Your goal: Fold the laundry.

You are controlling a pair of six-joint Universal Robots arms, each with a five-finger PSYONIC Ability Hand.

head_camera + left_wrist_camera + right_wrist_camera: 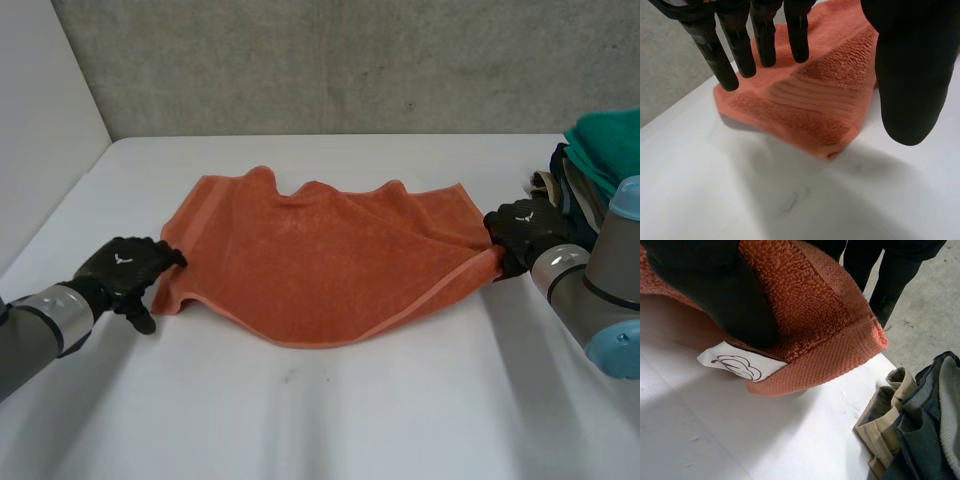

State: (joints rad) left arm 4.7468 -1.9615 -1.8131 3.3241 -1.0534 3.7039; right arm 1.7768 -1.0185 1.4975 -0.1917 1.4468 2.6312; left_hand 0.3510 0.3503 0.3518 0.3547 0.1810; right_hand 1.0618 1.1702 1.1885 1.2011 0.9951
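Note:
An orange towel lies spread and rumpled across the middle of the white table. My left hand sits at the towel's near left corner. Its fingers are straight and spread, the thumb stands apart, and the towel corner lies loose on the table under them. My right hand is at the towel's right corner, lifting it a little. There its thumb pinches the towel corner against the fingers behind it, just above a white label.
A pile of other clothes, teal on top with dark and beige pieces, sits at the table's right edge just beyond my right hand. The beige and dark clothes lie close beside the held corner. A wall runs behind the table.

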